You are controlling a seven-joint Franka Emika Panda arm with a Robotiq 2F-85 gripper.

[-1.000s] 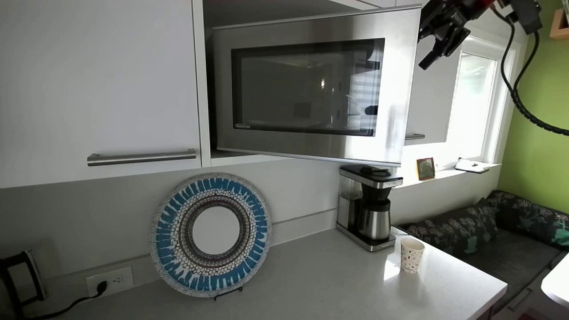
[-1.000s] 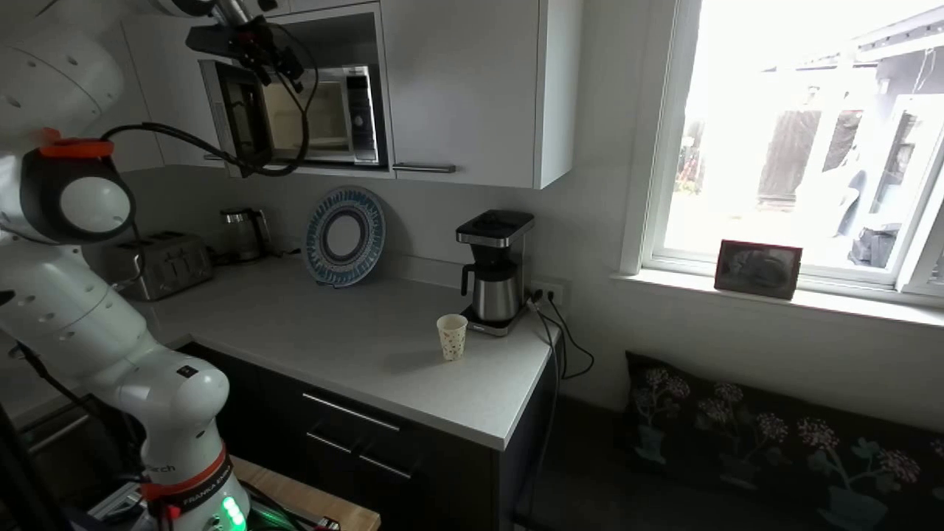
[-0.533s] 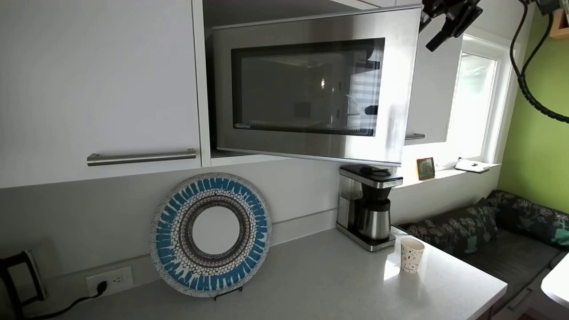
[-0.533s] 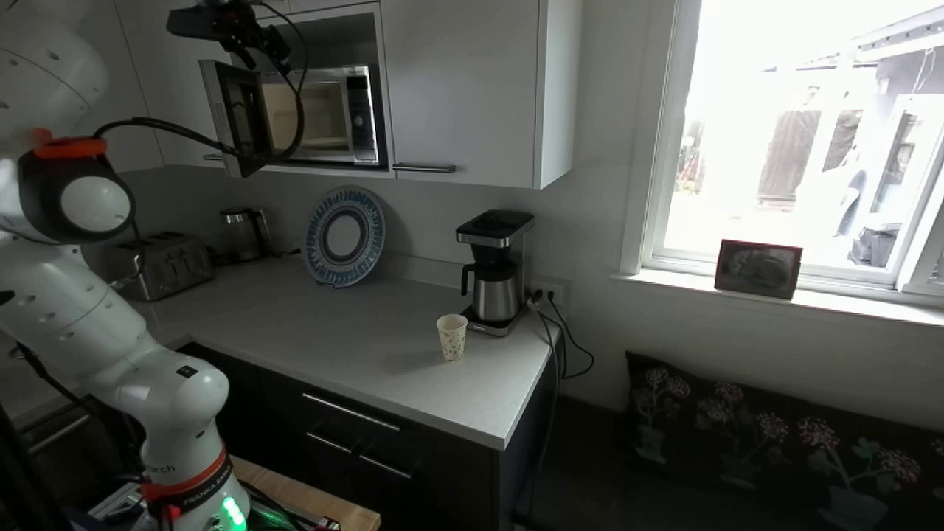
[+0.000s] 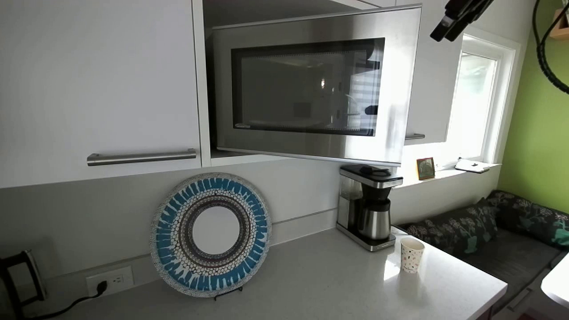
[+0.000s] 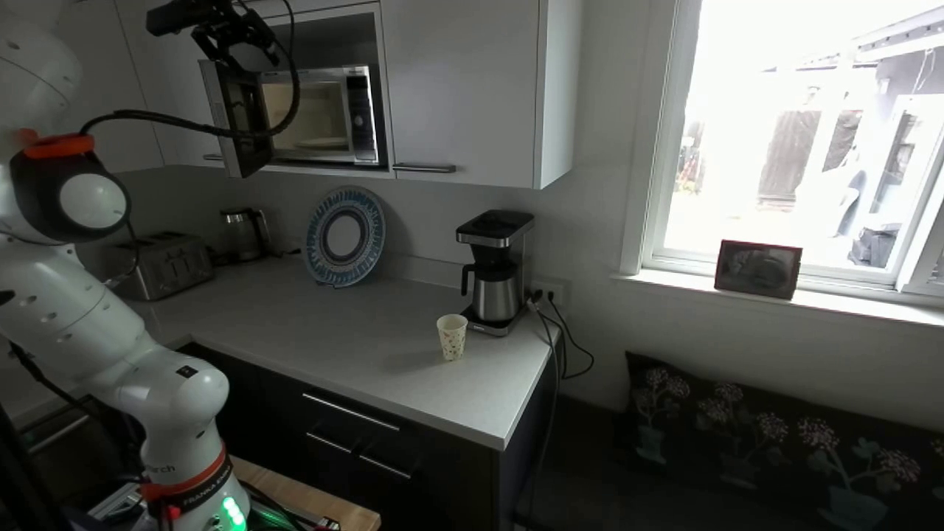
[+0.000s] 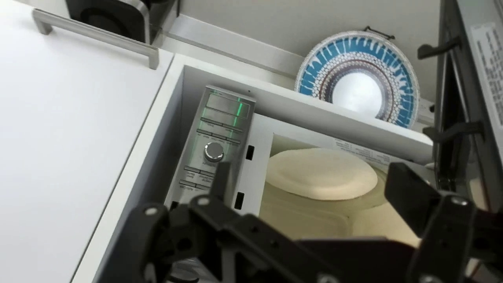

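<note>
The steel-fronted microwave (image 6: 328, 118) sits in the white wall cabinet (image 6: 464, 88), door (image 5: 306, 89) swung open — cream cavity (image 7: 304, 220), pale round plate (image 7: 322, 173) inside, silver knob (image 7: 213, 151) on its control panel (image 7: 220, 127). Before it the gripper (image 7: 312, 184) stands empty, jaws spread wide.

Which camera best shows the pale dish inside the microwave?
The wrist view: looking through the open front of the microwave, it shows nearly the whole dish. An exterior view catches only a small, faint sliver of the dish; an exterior view facing the microwave door shows none of it.
</note>
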